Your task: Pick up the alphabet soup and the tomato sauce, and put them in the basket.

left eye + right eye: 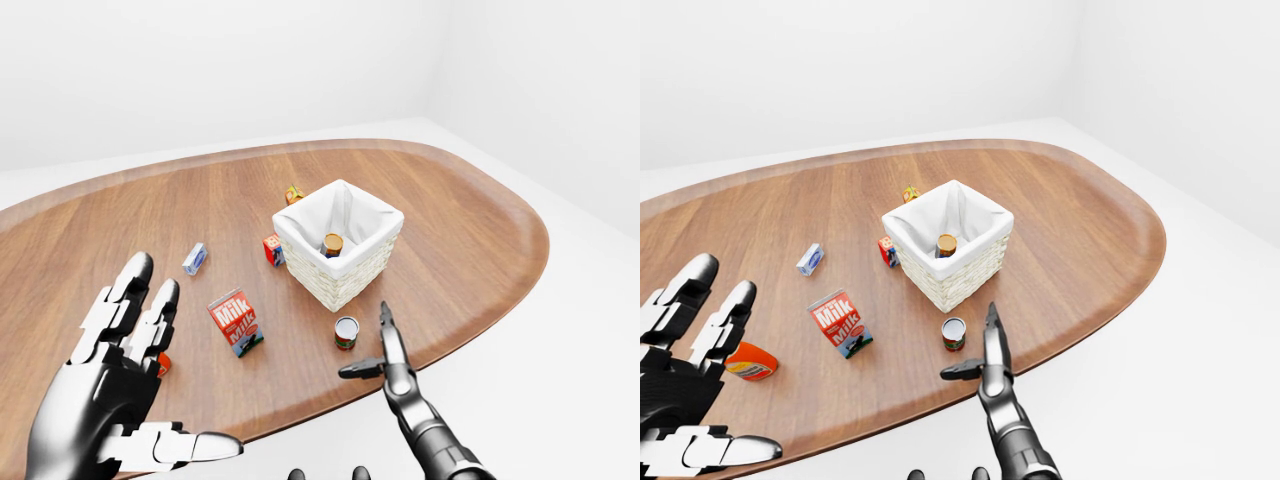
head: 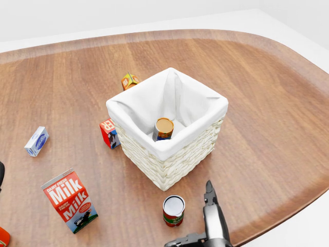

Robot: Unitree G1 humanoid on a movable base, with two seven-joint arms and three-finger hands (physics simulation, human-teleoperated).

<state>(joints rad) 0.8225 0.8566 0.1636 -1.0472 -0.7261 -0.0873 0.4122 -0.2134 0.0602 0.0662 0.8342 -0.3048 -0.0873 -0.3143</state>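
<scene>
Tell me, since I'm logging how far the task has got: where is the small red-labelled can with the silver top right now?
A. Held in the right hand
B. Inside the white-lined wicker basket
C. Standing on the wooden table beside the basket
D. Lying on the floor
C: the small red-labelled can stands upright on the wooden table, just outside the white-lined wicker basket, with the open right hand beside it and not gripping it.

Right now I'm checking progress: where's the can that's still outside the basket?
In the head view the can stands upright on the table just below the basket, left of the right hand.
</scene>
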